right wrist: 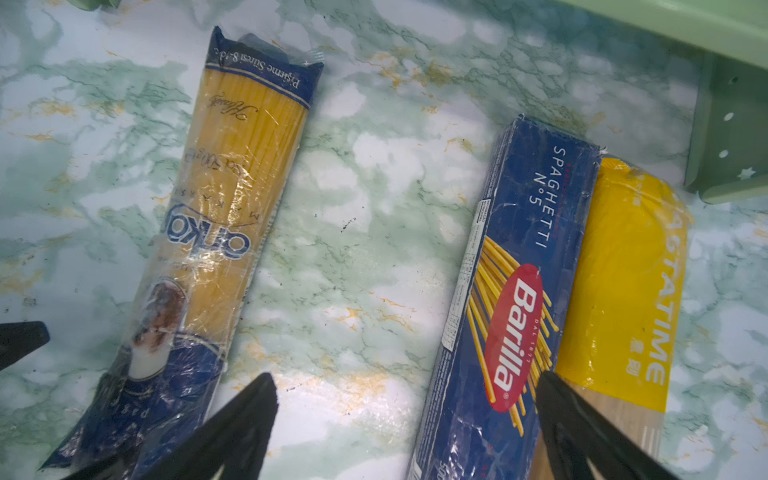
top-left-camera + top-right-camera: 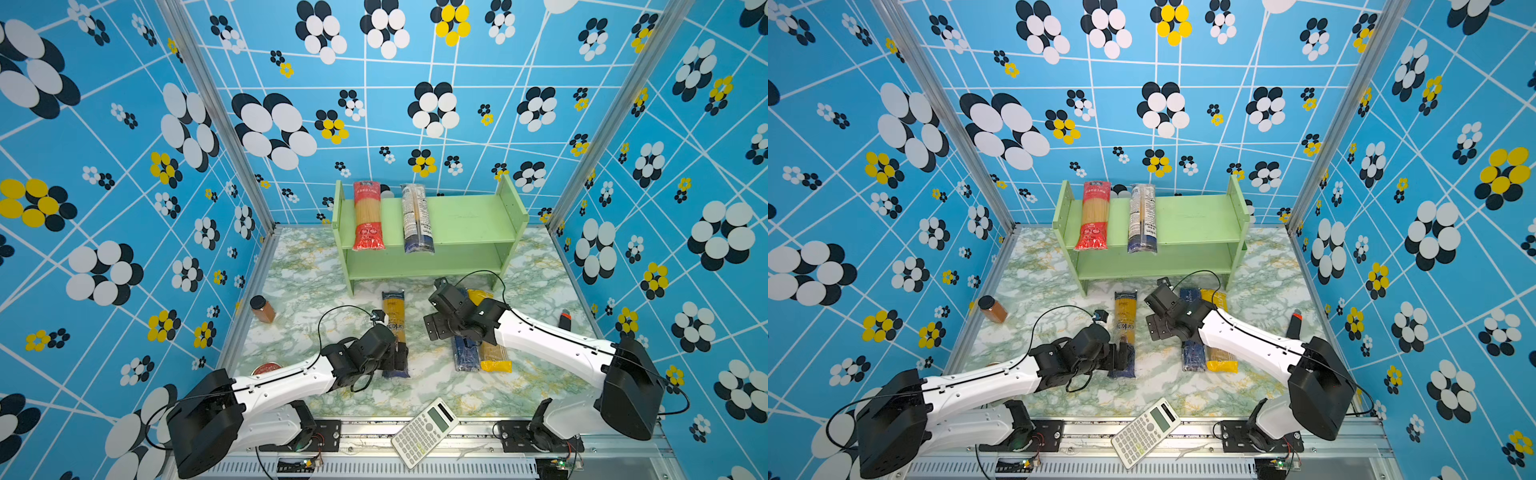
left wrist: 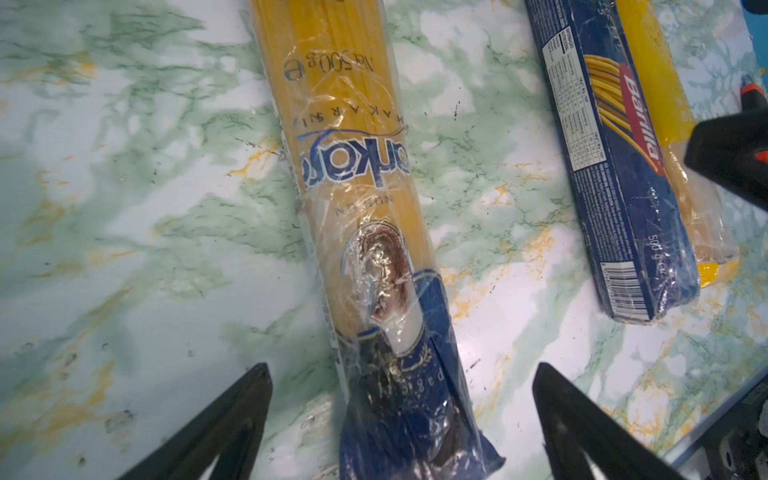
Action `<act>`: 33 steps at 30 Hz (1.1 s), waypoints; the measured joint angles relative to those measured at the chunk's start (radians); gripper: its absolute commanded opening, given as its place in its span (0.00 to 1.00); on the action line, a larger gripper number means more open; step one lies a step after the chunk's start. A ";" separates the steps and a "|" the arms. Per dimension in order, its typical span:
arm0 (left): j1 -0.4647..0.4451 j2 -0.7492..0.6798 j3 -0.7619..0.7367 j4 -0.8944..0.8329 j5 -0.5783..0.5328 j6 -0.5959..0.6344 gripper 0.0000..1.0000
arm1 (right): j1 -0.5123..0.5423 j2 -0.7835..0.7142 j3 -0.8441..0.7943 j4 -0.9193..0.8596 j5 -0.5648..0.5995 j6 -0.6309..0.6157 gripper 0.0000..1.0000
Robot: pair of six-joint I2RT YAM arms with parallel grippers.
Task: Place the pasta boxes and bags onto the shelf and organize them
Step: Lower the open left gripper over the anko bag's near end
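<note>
**Top views.** The yellow-navy bag (image 2: 394,316) lies mid-desk (image 2: 415,390). Its long axis runs from the near edge toward the shelf (image 2: 465,220) at the far edge. The left gripper (image 2: 399,357) stands over the bag's near end, so the left arm is the nearer. The right gripper (image 2: 437,328) hangs over the dark blue Barilla box (image 2: 465,355). The box touches the yellow bag (image 2: 495,359); both lie right of centre, parallel to the first bag. The red-ended clear bag (image 2: 368,216) and the clear/navy bag (image 2: 417,220) lie across the top tier, toward its left end.

**Left wrist view.** The jaws are spread wide and hold nothing. One finger sits on either side of the bag's navy end, across its width.

**Right wrist view.** The jaws are spread wide and empty. One finger is over bare desk, the other over the seam between box and yellow bag. The box lies between them, its far end toward the shelf.
</note>
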 measured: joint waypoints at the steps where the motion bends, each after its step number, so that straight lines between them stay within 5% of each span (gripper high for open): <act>1: -0.007 0.013 0.008 0.000 0.000 -0.006 0.99 | -0.002 -0.006 -0.005 0.001 0.000 0.000 0.99; 11: -0.052 0.146 0.070 -0.019 -0.005 -0.070 0.99 | -0.021 -0.061 -0.050 0.005 -0.001 -0.001 0.99; 33: -0.089 0.209 0.092 -0.120 -0.109 -0.205 0.99 | -0.040 -0.074 -0.080 0.024 -0.005 -0.002 0.99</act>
